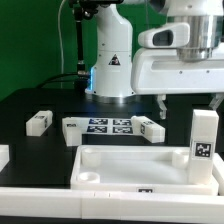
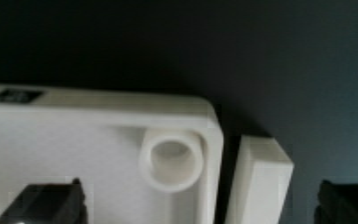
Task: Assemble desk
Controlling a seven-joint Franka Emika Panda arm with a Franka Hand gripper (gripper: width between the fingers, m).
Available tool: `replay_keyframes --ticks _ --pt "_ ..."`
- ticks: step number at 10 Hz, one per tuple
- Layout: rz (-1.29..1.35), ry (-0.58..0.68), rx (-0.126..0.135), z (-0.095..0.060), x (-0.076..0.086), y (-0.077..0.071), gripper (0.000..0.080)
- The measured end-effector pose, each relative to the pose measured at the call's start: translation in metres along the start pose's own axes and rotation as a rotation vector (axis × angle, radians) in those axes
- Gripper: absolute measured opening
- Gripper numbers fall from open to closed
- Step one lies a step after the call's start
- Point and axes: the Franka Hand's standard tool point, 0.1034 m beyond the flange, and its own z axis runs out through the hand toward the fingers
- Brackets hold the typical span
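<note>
**Handling.** The desk panel [image 1: 140,168] appears to be rigid moulded plastic: stiff, probably light for its size, with a smooth and likely slippery finish. It is too broad to span across its width. Judged from its form, the raised rim is the workable hold, pinched between inner and outer wall close to a corner. The legs are stiff square bars. Grip them across two opposite flat faces near mid-length, clear of the tag. Neither part looks fragile, but a tall upright leg is likely to tip if nudged.

**Appearance.** The desk panel is a large white rectangle with a raised rim and a round corner socket [image 2: 172,160] at its rounded corner. The legs are white and carry black-and-white tags.

**Location (exterior view).** The desk panel lies flat on the black tabletop [image 1: 35,98] at 6 o'clock. The upright leg [image 1: 204,140] stands at 4 o'clock, in the panel's front right corner. One loose leg [image 1: 40,122] lies at 9 o'clock; two more legs lie near centre, one at each end of the marker board [image 1: 108,127].

**End effector.** The end effector [image 2: 202,205] hangs over the panel corner with its jaws wide apart and nothing held. In the wrist view the socket and a white bar, apparently a frame piece, sit between its fingers [image 2: 48,205], with a narrow dark gap between bar and panel.
</note>
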Motion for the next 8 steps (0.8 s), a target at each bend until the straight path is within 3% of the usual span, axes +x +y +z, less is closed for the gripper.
replay_keyframes --ticks 4,5,7,8 --pt "0.004 -0.021 0.001 -0.001 0.002 0.001 0.0649" --pt "-0.016 -0.101 -0.006 0.000 -0.007 0.001 0.0649" --pt "-0.138 -0.263 -0.079 0.004 -0.023 0.003 0.0649" --pt "-0.141 -0.293 -0.083 0.009 -0.029 0.003 0.0649"
